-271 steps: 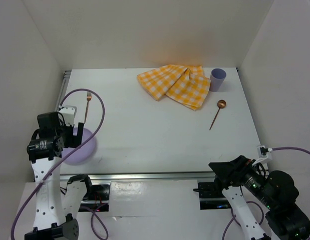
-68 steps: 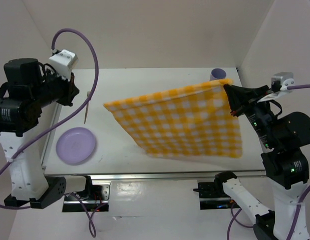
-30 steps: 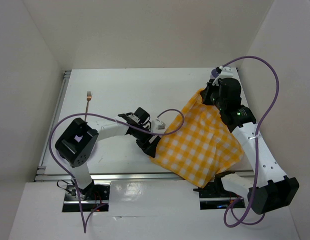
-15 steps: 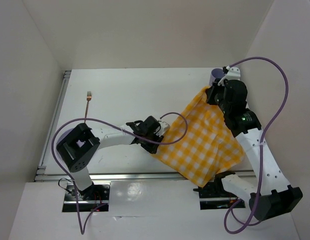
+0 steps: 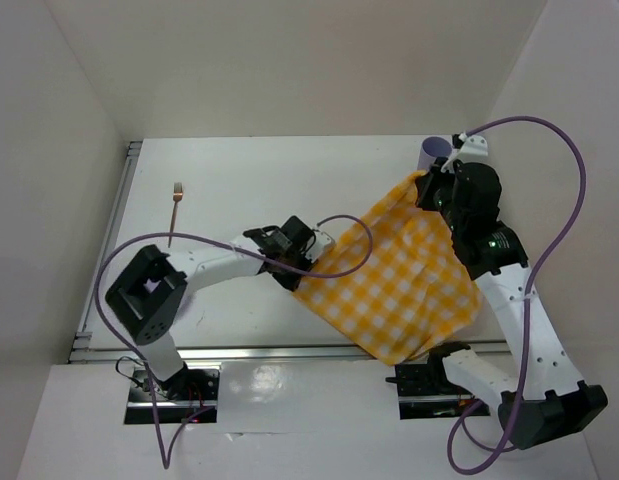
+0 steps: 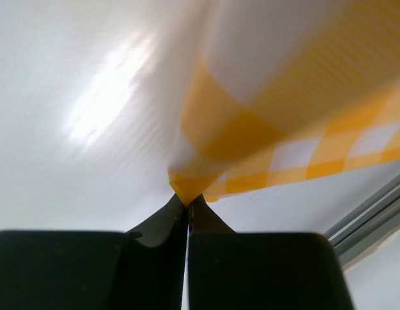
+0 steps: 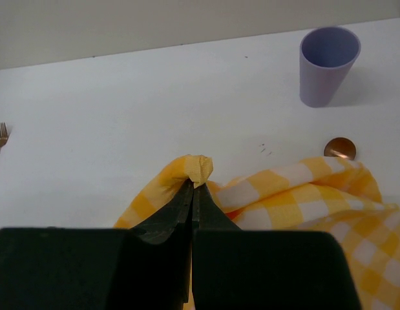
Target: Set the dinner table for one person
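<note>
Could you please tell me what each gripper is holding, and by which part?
Both hold the checked cloth: the left gripper pinches one corner, the right gripper another corner, near the purple cup.

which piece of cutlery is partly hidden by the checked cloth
The spoon: only its copper bowl shows at the edge of the checked cloth, near the purple cup. The fork lies fully in view, well apart from the cloth.
</note>
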You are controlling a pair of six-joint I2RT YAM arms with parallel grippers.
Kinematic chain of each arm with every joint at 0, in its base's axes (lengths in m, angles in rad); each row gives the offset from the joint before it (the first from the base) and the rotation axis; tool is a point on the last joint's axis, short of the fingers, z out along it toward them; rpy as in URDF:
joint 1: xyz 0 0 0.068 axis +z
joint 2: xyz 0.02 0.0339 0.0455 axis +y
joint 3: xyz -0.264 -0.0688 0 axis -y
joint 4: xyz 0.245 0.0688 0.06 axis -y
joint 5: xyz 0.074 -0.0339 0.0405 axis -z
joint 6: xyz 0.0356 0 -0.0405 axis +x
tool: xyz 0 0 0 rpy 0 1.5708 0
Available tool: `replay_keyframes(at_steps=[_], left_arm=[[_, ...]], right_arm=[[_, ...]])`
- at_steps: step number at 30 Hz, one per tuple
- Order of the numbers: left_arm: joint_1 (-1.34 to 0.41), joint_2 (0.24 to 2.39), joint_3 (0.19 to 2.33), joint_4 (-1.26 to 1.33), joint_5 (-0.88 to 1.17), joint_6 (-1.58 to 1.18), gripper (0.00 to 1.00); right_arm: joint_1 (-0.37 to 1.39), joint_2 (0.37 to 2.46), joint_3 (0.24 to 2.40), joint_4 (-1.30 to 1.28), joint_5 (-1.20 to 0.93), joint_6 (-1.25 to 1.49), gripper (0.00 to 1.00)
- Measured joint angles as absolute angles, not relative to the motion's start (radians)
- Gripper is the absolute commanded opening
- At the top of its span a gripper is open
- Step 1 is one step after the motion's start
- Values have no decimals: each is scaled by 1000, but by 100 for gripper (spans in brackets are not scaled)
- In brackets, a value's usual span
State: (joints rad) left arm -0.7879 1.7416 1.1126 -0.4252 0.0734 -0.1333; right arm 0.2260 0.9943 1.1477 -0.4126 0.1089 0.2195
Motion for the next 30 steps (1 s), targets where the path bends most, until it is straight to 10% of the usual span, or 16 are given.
replay_keyframes(at_steps=[12,30], left_arm=[[-708,1219,1317,-772,-241,243,0],[-657,1176,1961,-1236,-436,337,0]], right_arm=[[223,846,1173,-442,17,235,0],[231,760,1359,-574,-252,273,0]])
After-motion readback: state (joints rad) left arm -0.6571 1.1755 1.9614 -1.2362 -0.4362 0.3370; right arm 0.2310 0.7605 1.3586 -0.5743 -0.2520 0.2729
